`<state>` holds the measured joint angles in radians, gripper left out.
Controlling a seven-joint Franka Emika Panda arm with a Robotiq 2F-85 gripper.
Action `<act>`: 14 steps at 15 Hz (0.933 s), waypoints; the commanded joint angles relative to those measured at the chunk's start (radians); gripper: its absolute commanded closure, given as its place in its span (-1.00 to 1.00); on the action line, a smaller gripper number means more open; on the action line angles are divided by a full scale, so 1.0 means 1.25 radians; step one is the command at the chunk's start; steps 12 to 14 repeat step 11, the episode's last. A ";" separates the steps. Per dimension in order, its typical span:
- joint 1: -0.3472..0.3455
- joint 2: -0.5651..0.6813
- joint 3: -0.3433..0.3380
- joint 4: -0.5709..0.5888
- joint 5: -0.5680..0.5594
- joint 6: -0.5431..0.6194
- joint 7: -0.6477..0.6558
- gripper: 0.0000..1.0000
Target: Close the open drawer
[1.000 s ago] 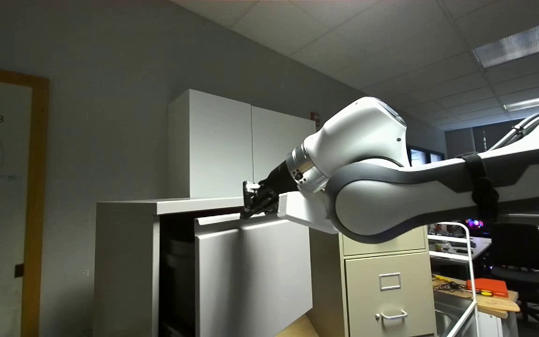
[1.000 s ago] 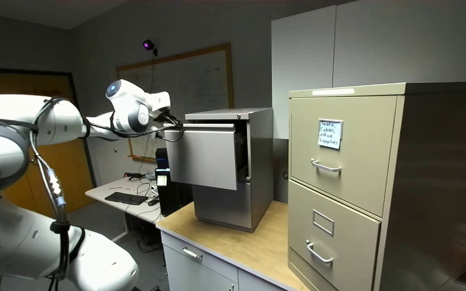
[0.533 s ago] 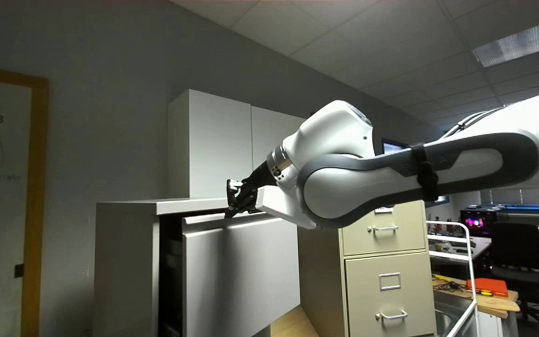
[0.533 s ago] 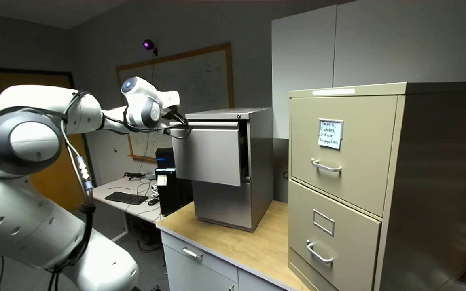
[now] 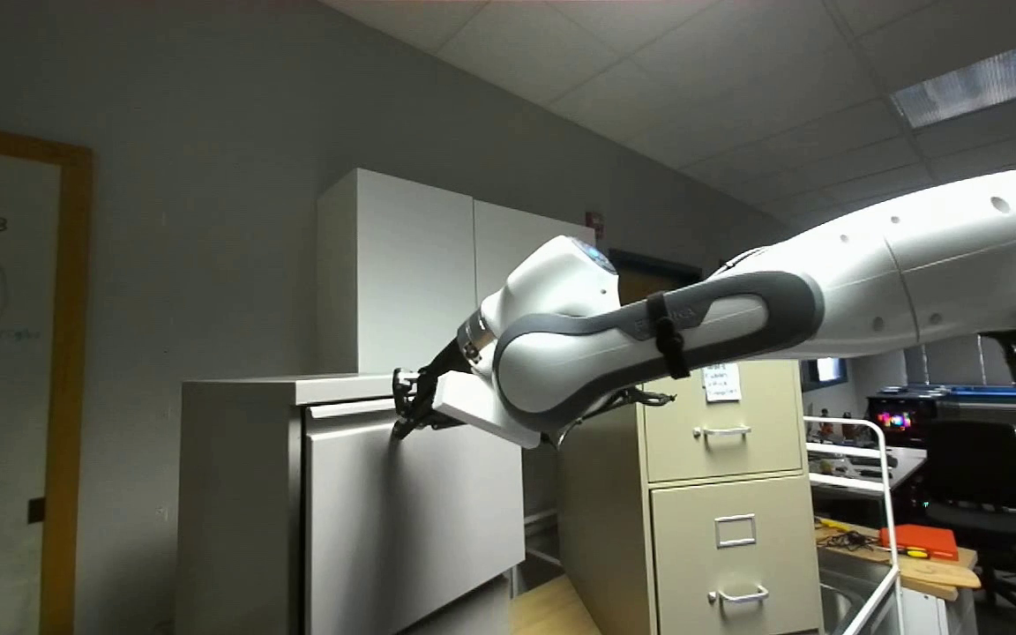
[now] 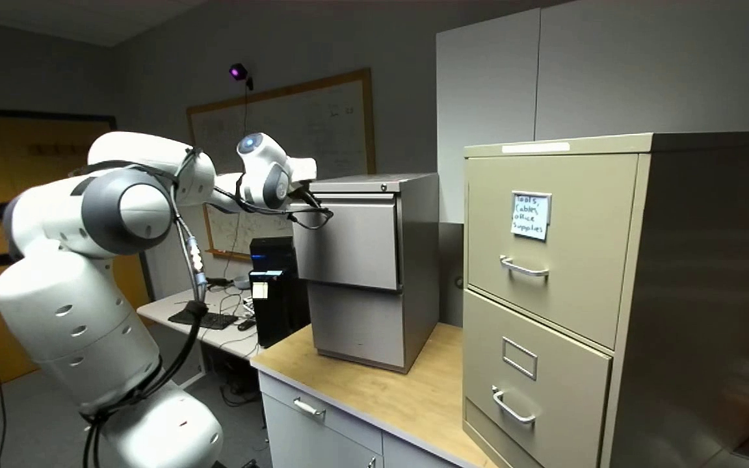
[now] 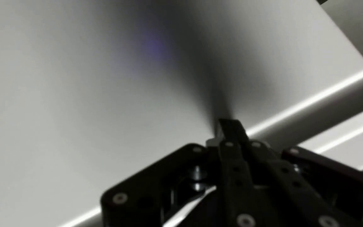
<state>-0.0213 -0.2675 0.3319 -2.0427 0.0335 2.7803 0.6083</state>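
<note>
The drawer is a wide, plain light-grey front, in both exterior views (image 5: 446, 511) (image 6: 348, 250), in the upper part of the low cabinet (image 5: 239, 503) (image 6: 420, 273). It stands slightly out from the cabinet, with a narrow dark gap along its side, and overhangs the front below. In the wrist view the drawer front (image 7: 74, 126) fills most of the picture. My gripper (image 7: 231, 126) is shut, fingertips together and nothing seen between them. Its tips (image 5: 400, 428) are at the drawer front near the top edge, seemingly touching it. In an exterior view cables partly hide the gripper (image 6: 315, 200).
A beige filing cabinet (image 5: 733, 556) (image 6: 543, 175) stands beside the low cabinet on a wooden counter (image 6: 374, 354). A white two-door cupboard (image 5: 415, 282) (image 6: 488, 117) hangs behind. A desk with a keyboard (image 6: 202, 318) and a black computer tower (image 6: 274, 260) lie to the side.
The drawer has slid inward toward the cabinet, and the dark opening has shrunk to a narrow gap. My arm has extended toward the cabinet, with the gripper staying at the drawer's top edge.
</note>
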 commanded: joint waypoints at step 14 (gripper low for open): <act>0.048 0.167 -0.049 0.215 -0.030 -0.172 0.027 1.00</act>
